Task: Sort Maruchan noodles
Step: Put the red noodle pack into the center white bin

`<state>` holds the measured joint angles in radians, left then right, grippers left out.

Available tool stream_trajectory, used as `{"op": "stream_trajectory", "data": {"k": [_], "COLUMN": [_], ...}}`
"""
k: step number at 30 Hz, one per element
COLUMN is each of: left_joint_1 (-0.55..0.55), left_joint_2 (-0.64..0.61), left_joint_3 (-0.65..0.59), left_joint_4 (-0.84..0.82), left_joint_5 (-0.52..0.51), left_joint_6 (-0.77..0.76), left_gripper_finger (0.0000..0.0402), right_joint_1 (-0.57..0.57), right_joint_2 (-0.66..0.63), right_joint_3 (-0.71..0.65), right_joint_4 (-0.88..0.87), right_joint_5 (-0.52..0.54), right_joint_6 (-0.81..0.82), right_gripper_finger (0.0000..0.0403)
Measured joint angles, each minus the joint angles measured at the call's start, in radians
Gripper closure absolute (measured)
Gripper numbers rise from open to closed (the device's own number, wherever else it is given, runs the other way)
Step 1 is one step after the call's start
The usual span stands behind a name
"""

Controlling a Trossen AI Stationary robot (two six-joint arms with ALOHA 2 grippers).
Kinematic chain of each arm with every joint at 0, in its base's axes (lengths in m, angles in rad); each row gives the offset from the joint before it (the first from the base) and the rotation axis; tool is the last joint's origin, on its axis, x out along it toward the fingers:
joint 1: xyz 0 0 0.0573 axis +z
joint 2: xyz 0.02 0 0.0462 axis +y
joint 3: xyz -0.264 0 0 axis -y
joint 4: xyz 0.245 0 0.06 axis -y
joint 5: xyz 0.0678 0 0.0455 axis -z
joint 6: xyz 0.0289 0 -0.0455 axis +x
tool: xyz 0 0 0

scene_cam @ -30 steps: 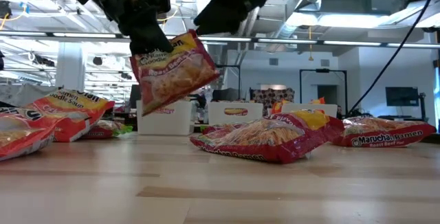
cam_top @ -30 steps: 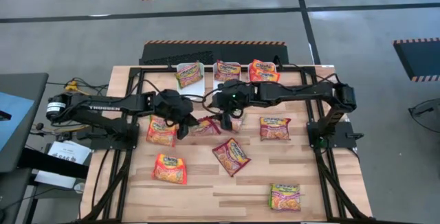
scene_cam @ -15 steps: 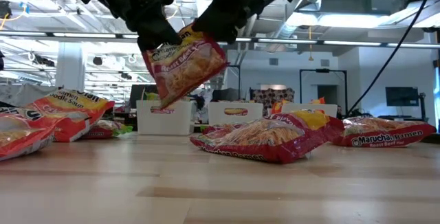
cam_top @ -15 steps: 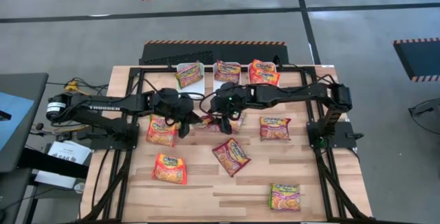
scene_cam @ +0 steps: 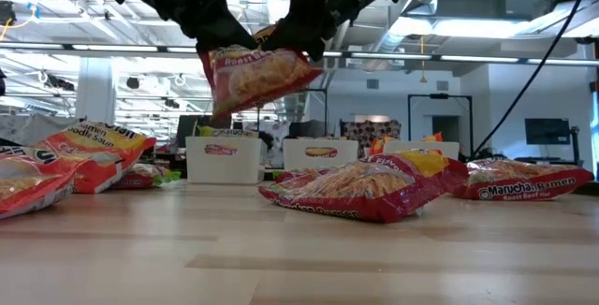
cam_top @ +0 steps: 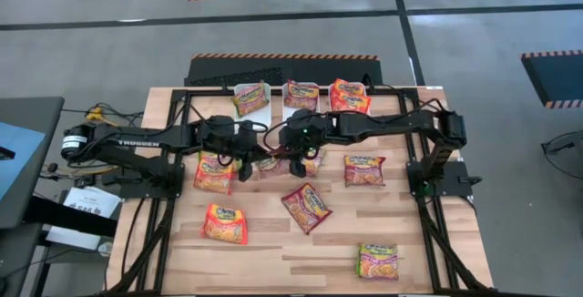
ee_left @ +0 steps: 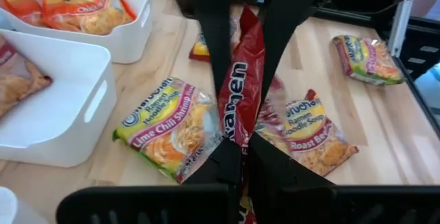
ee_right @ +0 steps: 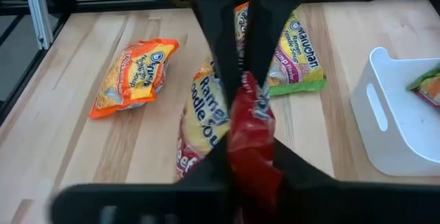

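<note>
In the high view, at frame centre, the lifted red packet point(cam_top: 271, 162) is mostly hidden under the left gripper point(cam_top: 244, 164) and right gripper point(cam_top: 293, 161); its flavour print is too small to read. In the low view, both arms are cut off by the top edge, and a packet point(scene_cam: 21, 185) at far left runs past the frame. In the left wrist view, the white bin point(ee_left: 51, 104) is cropped at the left edge.
</note>
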<state>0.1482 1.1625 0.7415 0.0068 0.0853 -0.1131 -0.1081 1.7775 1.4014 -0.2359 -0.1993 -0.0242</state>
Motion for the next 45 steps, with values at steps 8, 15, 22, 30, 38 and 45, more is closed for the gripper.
{"op": "stream_trajectory", "data": {"k": [8, 15, 22, 30, 38, 45], "left_joint_1": [0.0, 0.0, 0.0, 0.0, 0.0, 0.0], "left_joint_2": [0.0, -0.01, -0.072, -0.129, -0.131, -0.131], "left_joint_3": [0.0, 0.004, 0.05, 0.048, 0.049, 0.049], "left_joint_4": [0.004, 0.075, 0.048, -0.032, -0.095, -0.125], "left_joint_5": [0.007, 0.005, 0.007, -0.016, -0.047, -0.048], "left_joint_6": [0.024, -0.028, 0.015, 0.068, 0.067, 0.072], "left_gripper_finger": [0.0357, 0.0301, 0.029, 0.029, 0.029, 0.029], "right_joint_1": [0.0, -0.006, -0.068, -0.245, -0.455, -0.537], "right_joint_2": [0.0, -0.011, -0.077, -0.176, -0.165, -0.11], "right_joint_3": [0.0, -0.002, 0.0, 0.0, -0.107, -0.211], "right_joint_4": [-0.031, -0.126, -0.198, -0.159, 0.054, 0.209], "right_joint_5": [0.0, 0.033, 0.102, 0.153, 0.091, 0.028], "right_joint_6": [-0.002, -0.01, -0.07, -0.176, -0.171, -0.147], "right_gripper_finger": [0.0384, 0.0393, 0.0393, 0.0391, 0.0391, 0.039]}}
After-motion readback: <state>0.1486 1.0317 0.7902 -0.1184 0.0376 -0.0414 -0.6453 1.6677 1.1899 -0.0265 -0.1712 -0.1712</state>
